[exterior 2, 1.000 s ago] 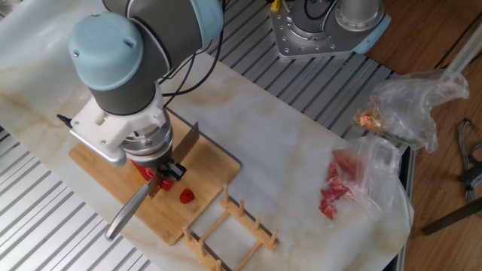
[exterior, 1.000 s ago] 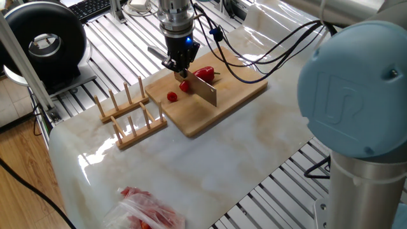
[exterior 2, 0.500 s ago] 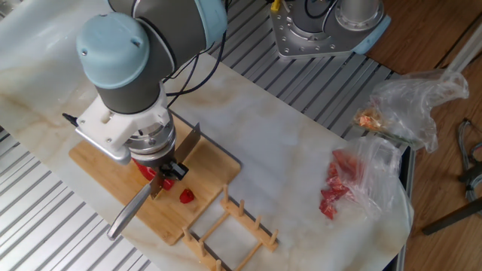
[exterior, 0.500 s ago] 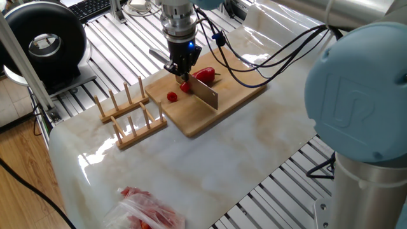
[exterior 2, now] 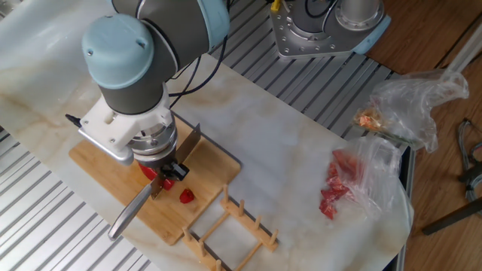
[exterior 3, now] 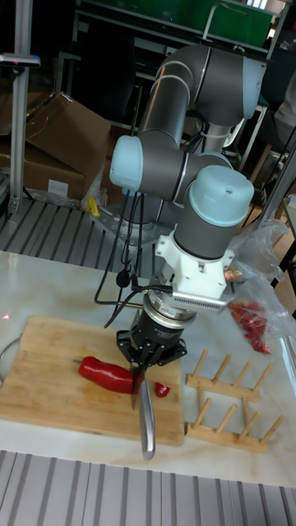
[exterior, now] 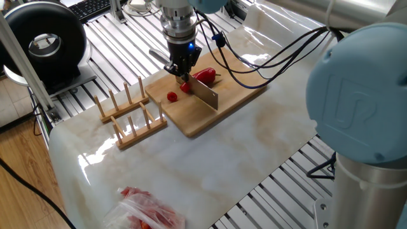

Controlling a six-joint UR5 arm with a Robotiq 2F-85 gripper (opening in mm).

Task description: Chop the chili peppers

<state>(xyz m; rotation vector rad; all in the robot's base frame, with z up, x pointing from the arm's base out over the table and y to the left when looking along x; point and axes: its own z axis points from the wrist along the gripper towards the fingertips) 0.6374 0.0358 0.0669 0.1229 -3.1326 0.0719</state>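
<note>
A glossy red chili pepper (exterior: 205,74) with a dark stem lies on the wooden cutting board (exterior: 219,105). Two small red chunks (exterior: 172,97) lie close to it on the board. My gripper (exterior: 180,67) is shut on the top of a knife blade (exterior 3: 146,421). The blade (exterior: 205,95) stands on edge at the pepper's cut end, down near the board. In the tall fixed view the pepper (exterior 3: 105,374) lies left of the gripper (exterior 3: 148,363) and one chunk (exterior 3: 163,389) lies to its right. In the other fixed view the gripper (exterior 2: 162,172) hides most of the pepper, and a chunk (exterior 2: 186,196) shows.
A wooden peg rack (exterior: 127,114) stands beside the board. A clear plastic bag showing red (exterior: 149,210) lies at the table's near edge, also the bag (exterior 2: 343,184). A black round device (exterior: 44,41) sits off the table's far left.
The arm and the knife have shifted very slightly downward. The pepper and the chunks have stayed where they were.
</note>
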